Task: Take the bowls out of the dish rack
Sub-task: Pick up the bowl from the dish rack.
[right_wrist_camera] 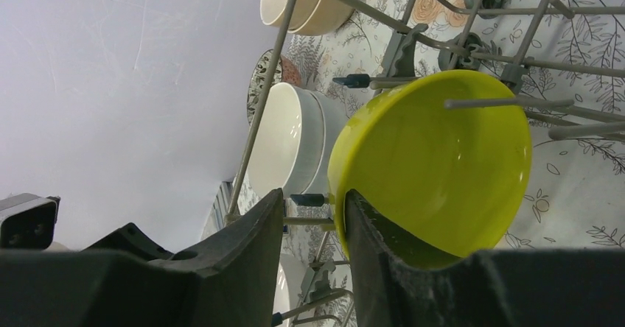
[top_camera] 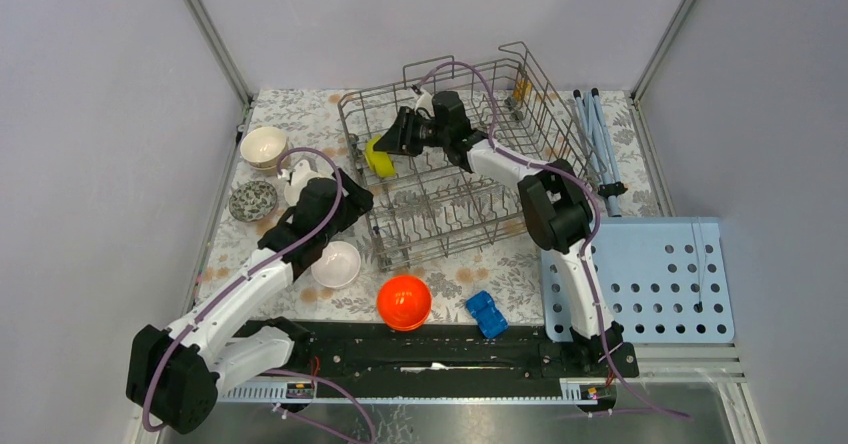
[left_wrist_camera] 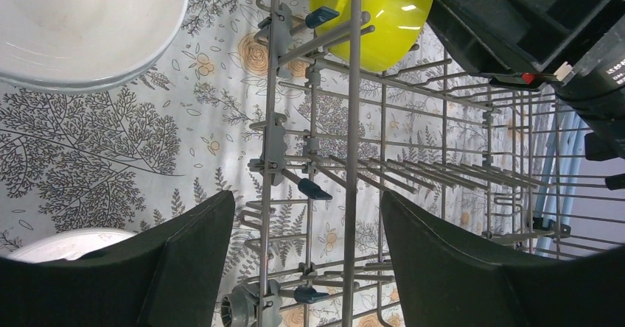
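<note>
Nearest you: orange bowl on the table, car just right of it, both in front of the rack. A step back and left, white bowl sits upright on the table, beside your left arm.

Your left gripper hangs at the rack's left side, jaws wide apart, nothing between them; rack wires show beyond the fingers. Left of it: patterned bowl, then cream bowl stack farther back. Both are on the table, apart from each other. With the white bowls under your left gripper, that makes more than four bowls outside the rack.

Rack holds one: yellow bowl, standing on edge among the tines at the rack's left end. Your right arm reaches in over the rack. Right gripper straddles that bowl's rim, one finger inside, the other outside. Wrist view shows a gap between the outer finger and the bowl wall, so the jaws are not clamped.

Board lies on the table right of the rack, well apart from the bowls.
</note>
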Motion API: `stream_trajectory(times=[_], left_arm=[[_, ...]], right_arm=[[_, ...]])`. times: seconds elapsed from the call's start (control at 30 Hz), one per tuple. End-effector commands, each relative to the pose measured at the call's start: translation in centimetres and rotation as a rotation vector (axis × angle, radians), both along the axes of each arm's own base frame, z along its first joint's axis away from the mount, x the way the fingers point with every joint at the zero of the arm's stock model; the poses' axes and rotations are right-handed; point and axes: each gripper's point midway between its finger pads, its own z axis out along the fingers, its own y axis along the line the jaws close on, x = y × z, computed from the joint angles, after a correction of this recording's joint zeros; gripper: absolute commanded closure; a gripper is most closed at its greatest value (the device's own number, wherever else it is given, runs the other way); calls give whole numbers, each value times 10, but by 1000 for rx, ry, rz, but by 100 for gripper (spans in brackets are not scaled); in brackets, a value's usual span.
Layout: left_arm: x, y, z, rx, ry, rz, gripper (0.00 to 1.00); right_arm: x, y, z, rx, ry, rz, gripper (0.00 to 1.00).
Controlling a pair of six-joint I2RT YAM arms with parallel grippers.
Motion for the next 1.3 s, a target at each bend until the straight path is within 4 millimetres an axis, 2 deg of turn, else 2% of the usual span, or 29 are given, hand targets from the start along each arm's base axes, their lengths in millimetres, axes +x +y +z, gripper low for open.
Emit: stream_trajectory(times=[0.0, 0.27, 0.33, 0.43, 0.6, 1.07, 1.27], left_arm=[[8, -4, 8, -35, -39, 7, 24], [11, -3, 3, -27, -26, 16, 25], [11, -3, 1, -25, -21, 20, 25], [13, -4, -1, -27, -17, 25, 26], [16, -3, -8, -27, -1, 40, 27], [28, 5, -18, -14, 29, 112, 34], [29, 8, -18, -9, 23, 124, 36]], right_arm=[[-8, 13, 23, 76, -9, 66, 59], [-10, 19, 18, 103, 29, 99, 62], [-11, 20, 17, 106, 39, 105, 65], [-13, 21, 14, 119, 58, 119, 75], [-12, 18, 21, 174, 71, 118, 100], [-3, -24, 69, 315, 57, 90, 100], [1, -36, 80, 406, 82, 95, 100]])
